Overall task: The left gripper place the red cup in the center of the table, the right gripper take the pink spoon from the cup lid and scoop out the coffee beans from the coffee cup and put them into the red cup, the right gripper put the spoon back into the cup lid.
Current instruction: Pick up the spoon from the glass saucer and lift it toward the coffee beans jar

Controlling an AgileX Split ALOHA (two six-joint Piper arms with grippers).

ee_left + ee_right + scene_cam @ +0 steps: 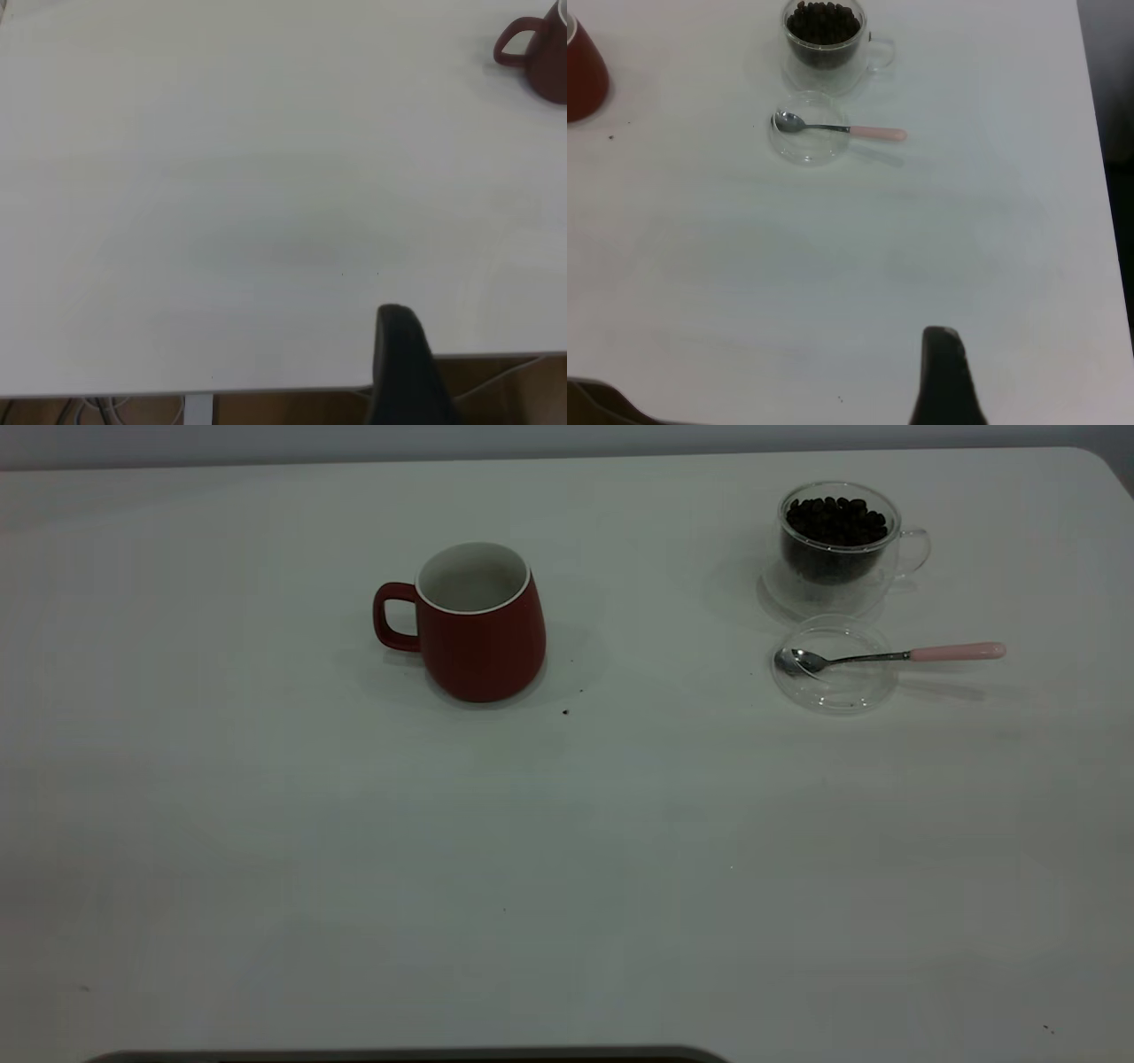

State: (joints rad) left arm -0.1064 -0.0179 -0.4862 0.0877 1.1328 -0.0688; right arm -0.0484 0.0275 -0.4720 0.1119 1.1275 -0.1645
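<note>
The red cup (483, 638) stands upright and empty left of the table's (567, 850) middle, its handle pointing left; it also shows at one edge of the left wrist view (540, 53). At the back right stands the coffee cup (837, 549), filled with coffee beans (834, 521). Just in front of it lies the cup lid (833, 686), and the pink spoon (895, 656) rests with its bowl in the lid and its pink handle pointing right. Only a dark part of my left gripper (399, 354) and of my right gripper (943, 372) shows, both at the near table edge, far from everything.
A dark crumb (565, 711) lies on the table just right of the red cup. A dark strip (407, 1056) runs along the front edge of the exterior view. Bare white tabletop spreads across the whole front half.
</note>
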